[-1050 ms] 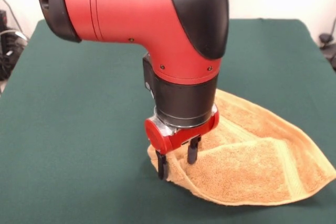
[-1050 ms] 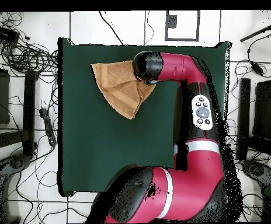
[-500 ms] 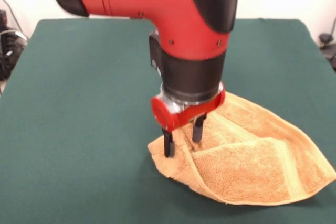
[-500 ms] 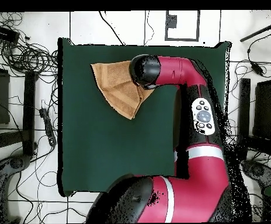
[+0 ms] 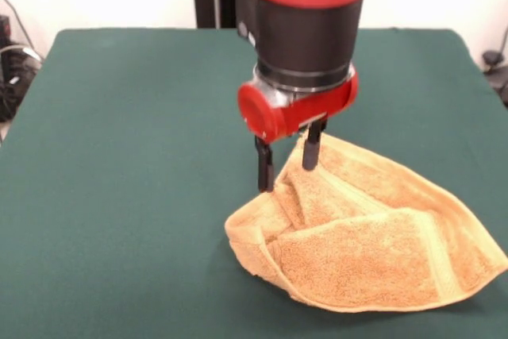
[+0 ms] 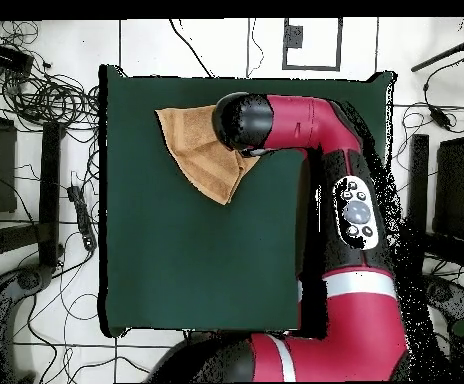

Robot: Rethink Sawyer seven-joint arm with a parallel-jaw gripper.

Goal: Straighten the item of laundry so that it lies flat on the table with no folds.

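Note:
The orange-tan item of laundry (image 5: 373, 244) lies crumpled on the green table (image 5: 119, 156), at the right of the front view. One flap is folded over the rest, and its left corner is bunched into a raised ridge. My gripper (image 5: 289, 176) hangs over that ridge, open, with the fingertips (image 5: 265, 174) at the cloth's upper left edge. I cannot tell whether they touch the cloth. In the overhead view the item of laundry (image 6: 198, 150) is a folded triangle near the table's (image 6: 196, 260) top edge, and the arm's wrist hides the gripper.
The red arm (image 6: 316, 125) reaches across the table's right side in the overhead view. Cables and stands (image 6: 36, 90) lie on the floor around the table. The table's green top runs on below the towel in the front view.
The gripper has risen and moved toward the far side, staying open. The towel's left corner has bunched up into a ridge under the fingers.

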